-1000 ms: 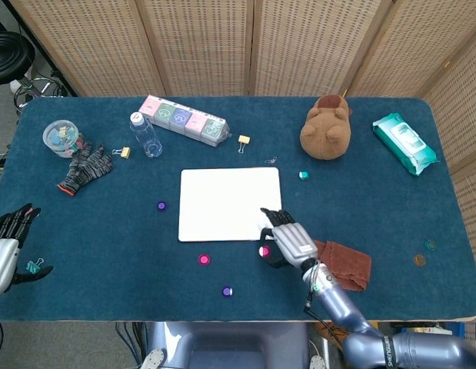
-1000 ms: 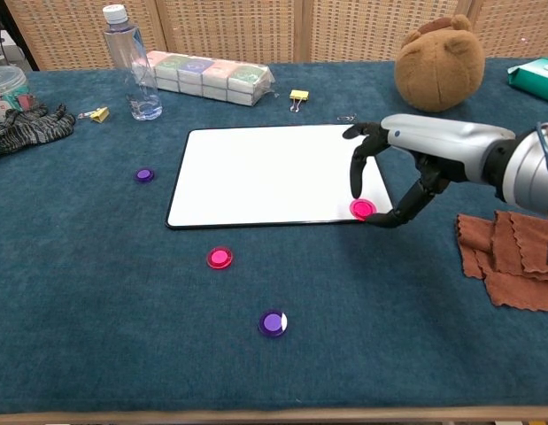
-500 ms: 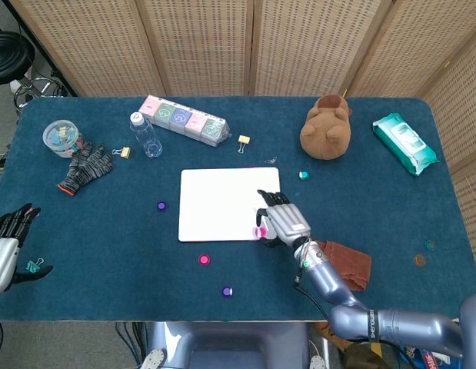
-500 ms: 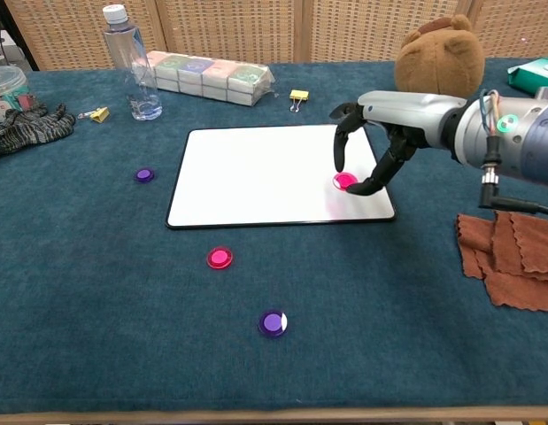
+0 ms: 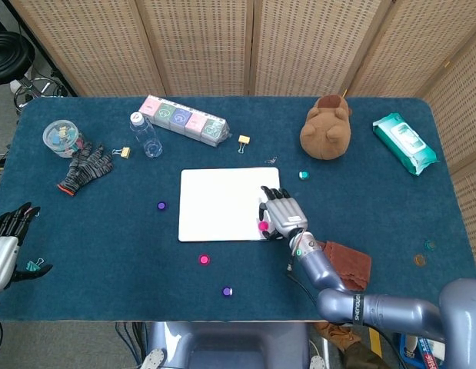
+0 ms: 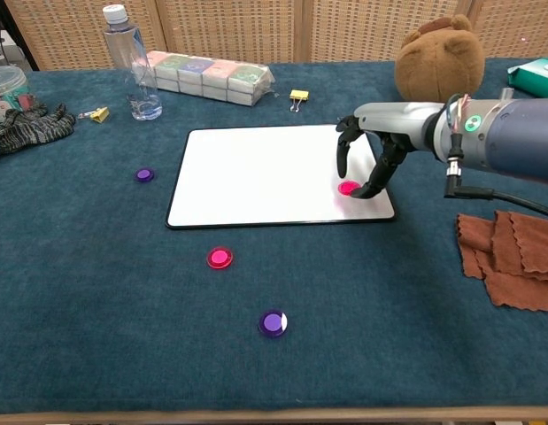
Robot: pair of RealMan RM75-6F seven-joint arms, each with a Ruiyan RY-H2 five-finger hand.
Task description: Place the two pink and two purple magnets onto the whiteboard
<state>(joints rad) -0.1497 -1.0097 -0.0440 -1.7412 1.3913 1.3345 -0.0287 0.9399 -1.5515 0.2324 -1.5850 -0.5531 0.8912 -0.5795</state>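
Note:
The whiteboard (image 5: 222, 201) (image 6: 256, 177) lies flat mid-table. One pink magnet (image 5: 262, 225) (image 6: 348, 188) lies on its near right corner. My right hand (image 5: 281, 214) (image 6: 369, 152) arches over it, with the thumb tip at the magnet's right edge and a finger just above its left edge. Whether the magnet is still pinched is unclear. On the cloth in front of the board sit a second pink magnet (image 5: 204, 260) (image 6: 219, 258) and a purple magnet (image 5: 227, 291) (image 6: 274, 322). Another purple magnet (image 5: 161, 206) (image 6: 144, 174) lies left of the board. My left hand (image 5: 7, 231) rests empty at the table's left edge, fingers apart.
A brown cloth (image 5: 347, 264) (image 6: 511, 262) lies right of my right arm. Behind the board stand a water bottle (image 5: 146, 134) (image 6: 132, 66), a row of boxes (image 5: 184, 119), yellow clips and a teddy bear (image 5: 326, 127). A glove (image 5: 84, 169) and a jar (image 5: 62, 138) sit far left.
My right hand carried the pink magnet from the board's front edge onto the board's near right corner, where it now lies flat. The left hand stayed still.

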